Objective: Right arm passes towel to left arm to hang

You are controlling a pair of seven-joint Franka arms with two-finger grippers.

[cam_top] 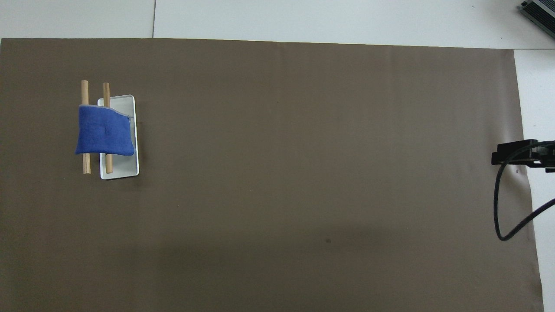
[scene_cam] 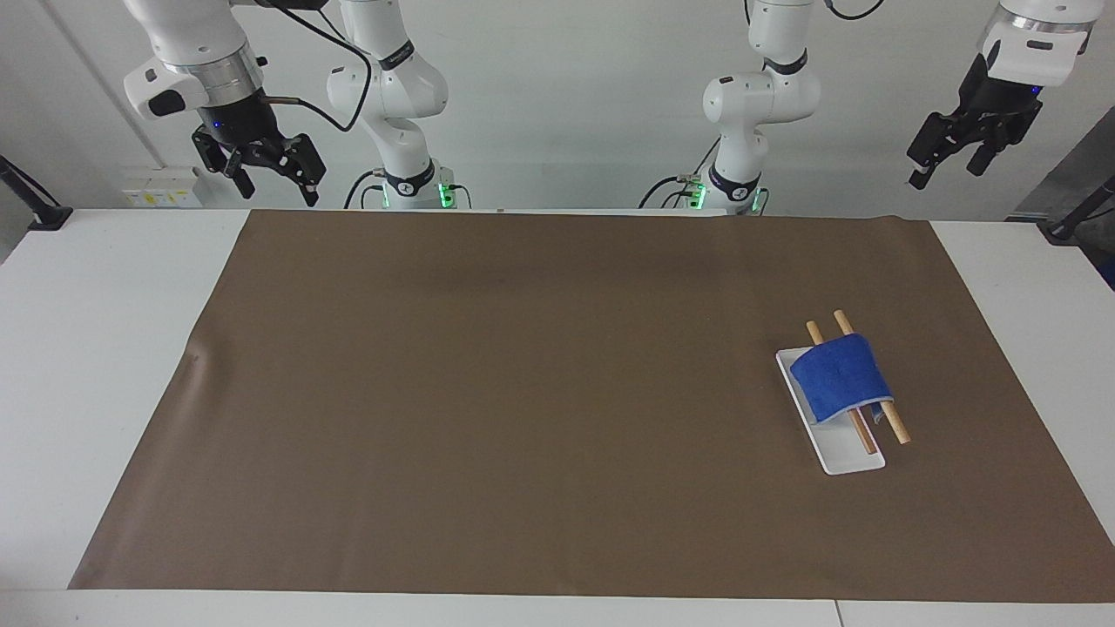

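Blue towel draped over two wooden rods, lying across both and sagging a little at the edges; thin pale grey edge visible at one side; rods parallel, ends sticking out from under the cloth on both sides; one rod resting over a small white rectangular tray, the other just beside the tray's long edge, on the side toward the left arm's end of the table; all of this on the big brown table mat, toward the left arm's end, about midway between the mat's nearer and farther edge; in overhead view the same towel covering the middle part of the rods and part of the tray.

Left gripper raised high in the air past the corner of the mat at the left arm's end, well apart from the towel, fingers spread apart, holding nothing; not visible in overhead view.

Right gripper raised over the table's edge nearest the robots, near the mat's corner at the right arm's end, fingers spread apart and empty too; black cable looping from its wrist; in overhead view only its black tip and the hanging cable showing at the mat's edge.

White table around the mat.
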